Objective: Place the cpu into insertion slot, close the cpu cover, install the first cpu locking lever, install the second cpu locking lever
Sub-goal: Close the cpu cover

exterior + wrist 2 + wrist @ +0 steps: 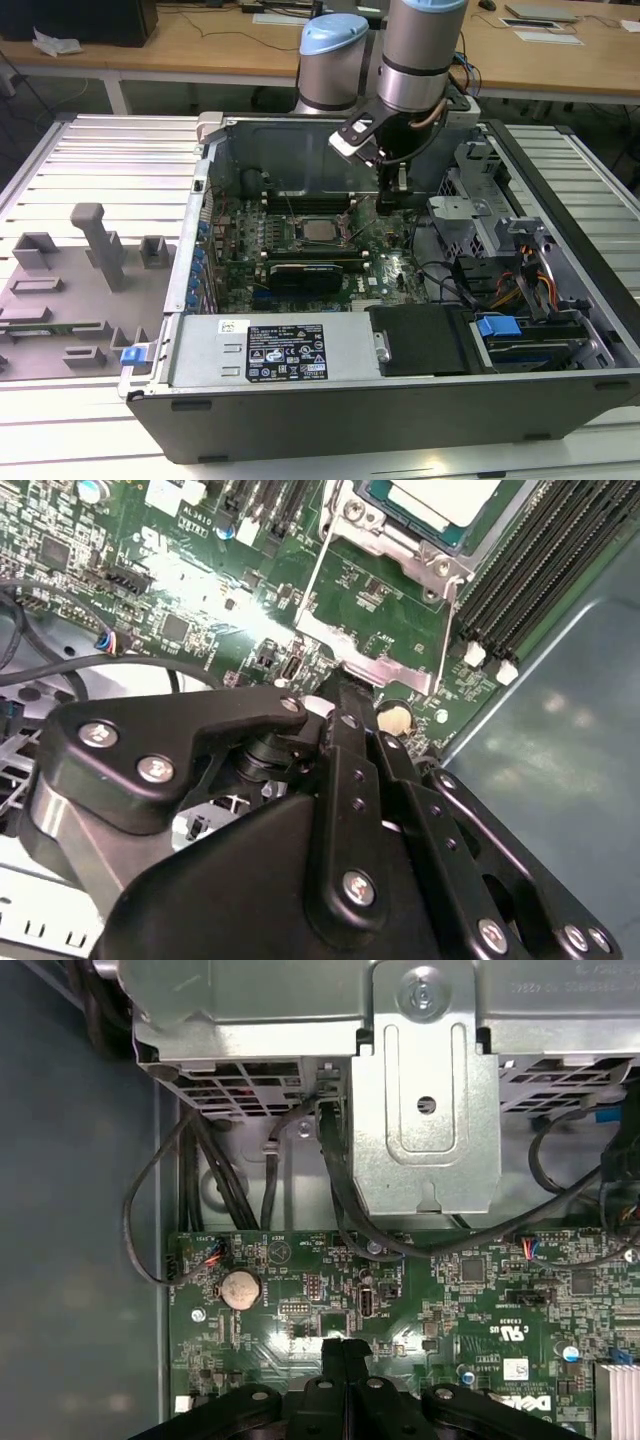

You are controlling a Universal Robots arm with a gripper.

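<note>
The cpu (320,229) shows its dull silver top in the insertion slot on the green board (385,262), inside the open computer case. In the second wrist view the cpu (440,498) lies beside the silvery cpu cover (395,542), which is still open, tilted up toward my gripper. Thin wire locking levers (312,575) run along the cover's sides; whether they are latched I cannot tell. My gripper (392,204) hangs low over the board to the exterior view's right of the slot. Its fingers (345,1348) are pressed together with nothing between them, near a coin battery (240,1288).
Long black memory slots (520,570) run beside the socket. A metal drive cage (425,1110) with black cables (340,1190) stands close to the gripper. A black fan-card (310,272) lies in front of the socket, and the power supply (280,350) sits along the case's front.
</note>
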